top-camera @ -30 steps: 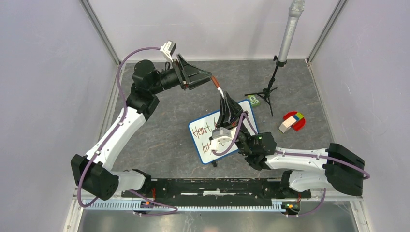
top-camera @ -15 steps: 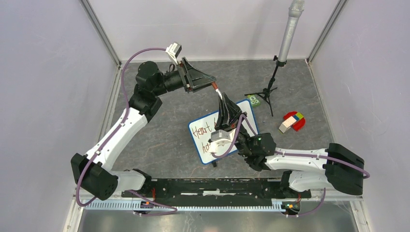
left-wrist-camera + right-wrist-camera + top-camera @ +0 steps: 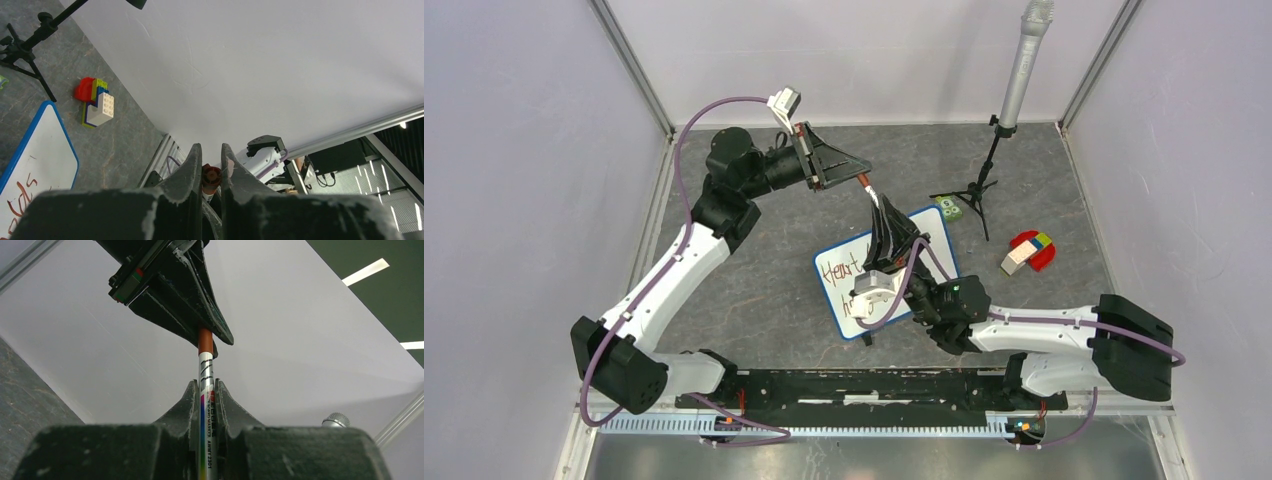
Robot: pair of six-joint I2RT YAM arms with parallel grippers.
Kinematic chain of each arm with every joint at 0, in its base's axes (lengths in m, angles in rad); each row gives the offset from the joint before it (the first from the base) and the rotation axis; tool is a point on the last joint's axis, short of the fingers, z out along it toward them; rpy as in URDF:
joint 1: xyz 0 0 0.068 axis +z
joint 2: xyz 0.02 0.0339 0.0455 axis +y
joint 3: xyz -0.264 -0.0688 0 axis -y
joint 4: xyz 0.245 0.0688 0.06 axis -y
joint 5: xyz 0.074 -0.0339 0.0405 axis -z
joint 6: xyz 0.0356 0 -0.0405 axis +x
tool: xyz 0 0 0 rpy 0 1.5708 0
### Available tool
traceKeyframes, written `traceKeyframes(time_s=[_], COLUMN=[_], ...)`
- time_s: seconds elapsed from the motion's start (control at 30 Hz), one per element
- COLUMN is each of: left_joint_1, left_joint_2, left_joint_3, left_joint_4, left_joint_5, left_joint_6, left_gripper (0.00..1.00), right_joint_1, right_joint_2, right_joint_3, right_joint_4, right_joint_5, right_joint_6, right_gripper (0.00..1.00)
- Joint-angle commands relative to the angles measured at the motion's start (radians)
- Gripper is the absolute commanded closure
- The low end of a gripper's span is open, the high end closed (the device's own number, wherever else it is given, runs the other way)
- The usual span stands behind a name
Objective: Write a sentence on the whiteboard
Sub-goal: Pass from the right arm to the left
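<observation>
The whiteboard (image 3: 40, 145) is gleaming glossy white. The counter (image 3: 764, 270) is looking matt, mottled like stone. The marker (image 3: 206, 405) is showing a shiny printed barrel. The left end effector (image 3: 211, 152) and right end effector (image 3: 206, 387) are showing scuffed matt black plastic.

The left arm (image 3: 664, 275) and right arm (image 3: 1039, 328) wear white shells between chunky black joints. A purple cable (image 3: 692, 125) trails along each (looping loosely by the wrists). The left claw (image 3: 210, 152) and right claw (image 3: 206, 386) are matte black, tapered, edges scuffed pale.
</observation>
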State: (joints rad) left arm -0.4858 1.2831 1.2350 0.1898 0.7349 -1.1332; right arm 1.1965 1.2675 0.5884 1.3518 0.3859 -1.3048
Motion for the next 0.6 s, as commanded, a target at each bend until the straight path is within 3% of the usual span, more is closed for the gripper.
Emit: traceKeyframes(time_s=[0.0, 0.57], left_joint_1=[-0.021, -0.132], left_joint_2=[-0.011, -0.008], left_joint_3=[-0.01, -0.137], left_joint_4=[0.033, 0.033], left_joint_5=[0.011, 0.013], left_joint_6=[0.026, -0.013], left_gripper=[0.97, 0.97], right_joint_1=[0.006, -0.044], right_joint_2=[0.012, 0.077], right_joint_3=[0.068, 0.163], right_joint_4=[0.031, 0.049], right_joint_5=[0.021, -0.041], right_joint_6=[0.003, -0.056], right_gripper=[1.0, 1.0])
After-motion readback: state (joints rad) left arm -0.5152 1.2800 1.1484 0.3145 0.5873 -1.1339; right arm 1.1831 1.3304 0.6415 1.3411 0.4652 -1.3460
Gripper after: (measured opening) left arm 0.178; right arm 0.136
